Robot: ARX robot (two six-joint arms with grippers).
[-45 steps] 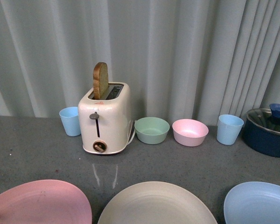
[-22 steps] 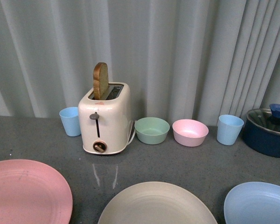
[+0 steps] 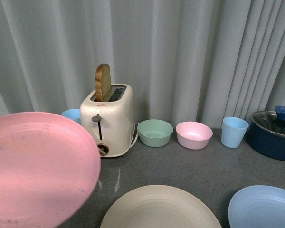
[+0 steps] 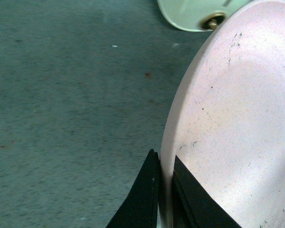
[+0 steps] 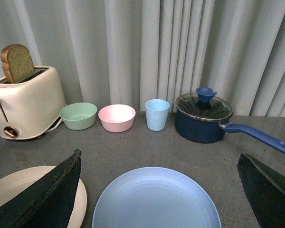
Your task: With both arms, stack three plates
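Note:
The pink plate (image 3: 38, 171) is lifted off the table at the left of the front view, tilted, and hides part of the toaster and a cup. My left gripper (image 4: 162, 164) is shut on its rim; the plate (image 4: 232, 123) fills one side of the left wrist view. The cream-beige plate (image 3: 159, 209) lies flat at the front middle and also shows in the right wrist view (image 5: 7, 187). The light blue plate (image 3: 263, 206) lies at the front right. My right gripper (image 5: 159, 164) is open and empty above the blue plate (image 5: 156, 202). Neither arm shows in the front view.
A cream toaster (image 3: 111, 121) with a bread slice stands at the back. Beside it are a green bowl (image 3: 155, 132), a pink bowl (image 3: 194, 134), a blue cup (image 3: 234, 131) and a blue lidded pot (image 3: 274, 134). Another blue cup (image 3: 72, 114) peeks over the pink plate. Grey curtains hang behind.
The pink plate has risen from the table at the front left and tilted up, moving toward the middle. The cream and blue plates have not moved.

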